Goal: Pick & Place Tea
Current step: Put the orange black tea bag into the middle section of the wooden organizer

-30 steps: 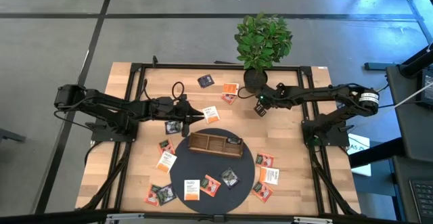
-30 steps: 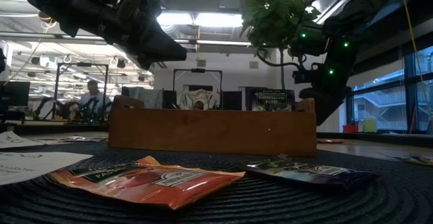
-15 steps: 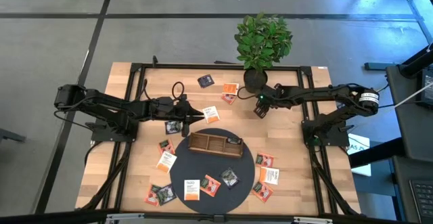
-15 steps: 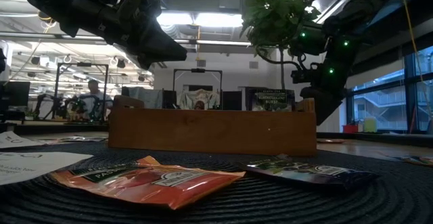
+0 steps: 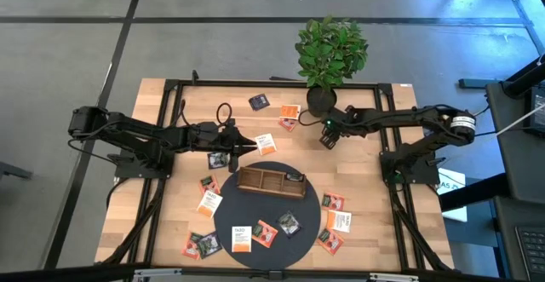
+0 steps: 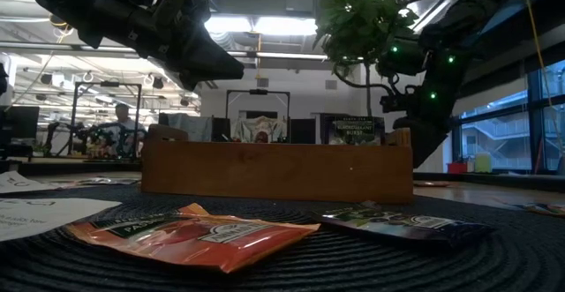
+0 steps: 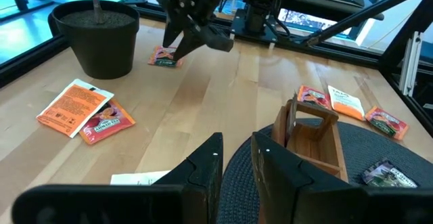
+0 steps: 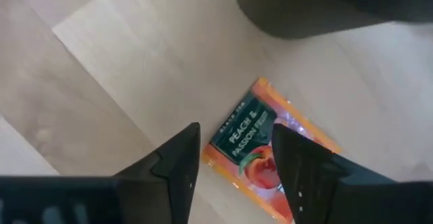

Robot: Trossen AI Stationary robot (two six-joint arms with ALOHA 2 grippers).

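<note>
Hovering right gripper (image 8: 233, 163), fingers apart, over peach sachet (image 8: 267, 153) lying flat on table (image 8: 101, 68) beside pot (image 8: 318, 4); best lowered square, straddling sachet's short width before closing; left gripper (image 7: 235, 166) waiting near tray (image 7: 308, 139), fingers narrowly parted, empty.

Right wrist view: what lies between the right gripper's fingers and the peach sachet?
Nothing: in the right wrist view the right gripper hangs open above the peach sachet, with bare wooden table and the black plant pot around it.

Peach sachet (image 8: 267, 158): my right wrist view cuts off its lower end.
Tray (image 6: 276, 170): inside hidden from my low view.
</note>
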